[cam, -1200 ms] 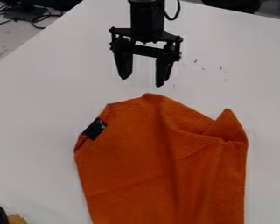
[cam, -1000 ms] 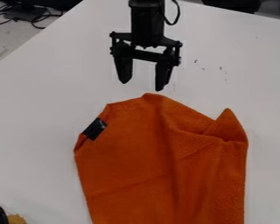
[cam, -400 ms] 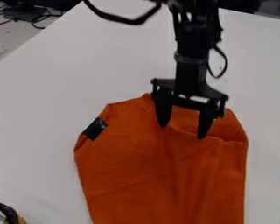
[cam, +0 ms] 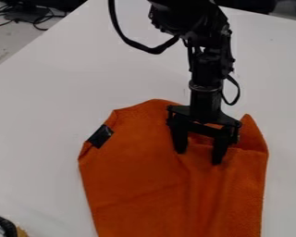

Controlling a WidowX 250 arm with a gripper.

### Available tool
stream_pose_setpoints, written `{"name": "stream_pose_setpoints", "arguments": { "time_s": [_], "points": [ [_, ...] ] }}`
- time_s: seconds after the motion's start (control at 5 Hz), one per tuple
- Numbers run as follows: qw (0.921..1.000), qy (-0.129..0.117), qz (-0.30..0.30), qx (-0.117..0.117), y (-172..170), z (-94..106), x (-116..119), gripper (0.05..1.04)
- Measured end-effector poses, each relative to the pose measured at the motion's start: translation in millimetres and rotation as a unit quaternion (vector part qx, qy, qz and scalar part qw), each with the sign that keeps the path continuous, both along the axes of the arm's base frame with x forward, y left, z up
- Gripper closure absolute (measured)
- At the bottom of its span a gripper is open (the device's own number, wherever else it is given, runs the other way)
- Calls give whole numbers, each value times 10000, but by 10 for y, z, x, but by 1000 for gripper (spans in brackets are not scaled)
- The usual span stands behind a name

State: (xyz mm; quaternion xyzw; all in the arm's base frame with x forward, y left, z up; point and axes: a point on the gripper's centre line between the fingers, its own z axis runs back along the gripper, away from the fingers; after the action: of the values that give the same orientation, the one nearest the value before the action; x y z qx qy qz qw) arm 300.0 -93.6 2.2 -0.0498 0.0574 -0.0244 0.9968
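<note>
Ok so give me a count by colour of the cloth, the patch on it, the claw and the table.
Orange: 1, the cloth
Black: 2, the patch and the claw
White: 1, the table
Total: 4

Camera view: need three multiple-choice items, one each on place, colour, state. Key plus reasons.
1. Where is the gripper?
A) Left of the cloth
B) Over the cloth's upper right part
C) At the table's left edge

2. What colour is the cloth?
A) Orange
B) Green
C) White

3. How are the fingers?
A) Closed together
B) Crossed
C) Apart

Key:
1 B: its fingers overlap the cloth, right of the black patch.
2 A: orange fabric, both sides of the gripper.
3 C: cloth shows between them.
</note>
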Motion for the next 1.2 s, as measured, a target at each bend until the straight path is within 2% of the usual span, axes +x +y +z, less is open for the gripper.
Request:
{"name": "stream_pose_setpoints", "arguments": {
  "time_s": [0.2,0.4,0.8,1.0,1.2],
  "points": [
    [9999,-34,98,37,115,-18,-29,85],
    [9997,49,89,213,241,-21,-60,85],
    [9982,131,129,564,779,-22,-140,85],
    [9968,212,-45,764,1020,-26,-93,85],
    [9958,161,-236,875,1161,-17,-35,85]
  ]
}}
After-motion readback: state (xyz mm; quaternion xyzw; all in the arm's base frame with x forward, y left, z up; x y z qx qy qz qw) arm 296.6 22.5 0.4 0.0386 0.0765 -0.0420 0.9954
